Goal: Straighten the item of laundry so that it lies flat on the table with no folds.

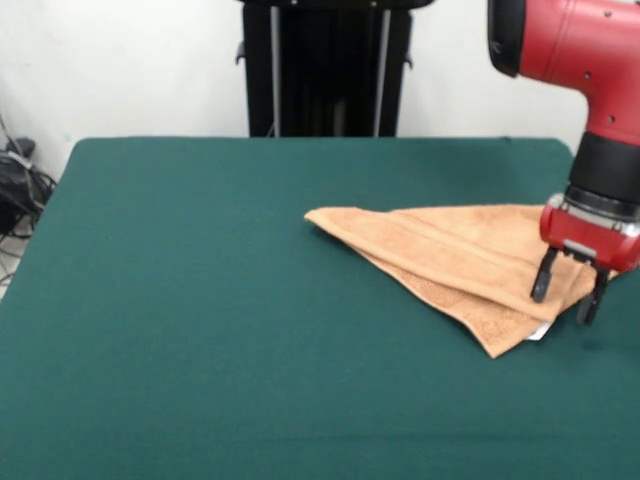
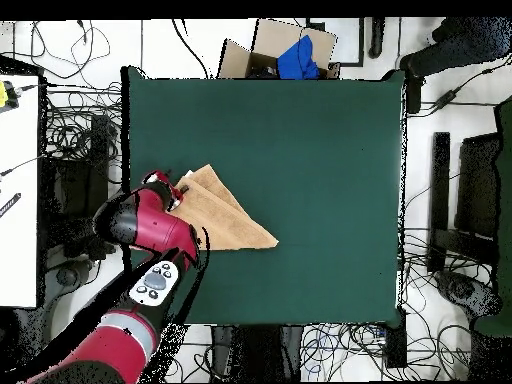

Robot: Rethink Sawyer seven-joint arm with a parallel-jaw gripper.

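The peach-orange towel (image 1: 450,255) lies on the right part of the green table (image 1: 200,300), folded over itself into a rough triangle with a point toward the table's middle. Its small white tag (image 1: 540,331) peeks out at the near right corner. My gripper (image 1: 564,305) is open, with its fingers pointing down just over the towel's right edge; nothing sits between them. In the overhead view the towel (image 2: 228,215) lies near the table's (image 2: 320,150) left edge, and the arm hides its left part and most of the gripper (image 2: 172,193).
The robot's black pedestal (image 1: 325,65) stands behind the table's far edge. Cables and equipment lie on the floor at the left (image 1: 15,190). A cardboard box with blue cloth (image 2: 290,55) sits beyond the table.
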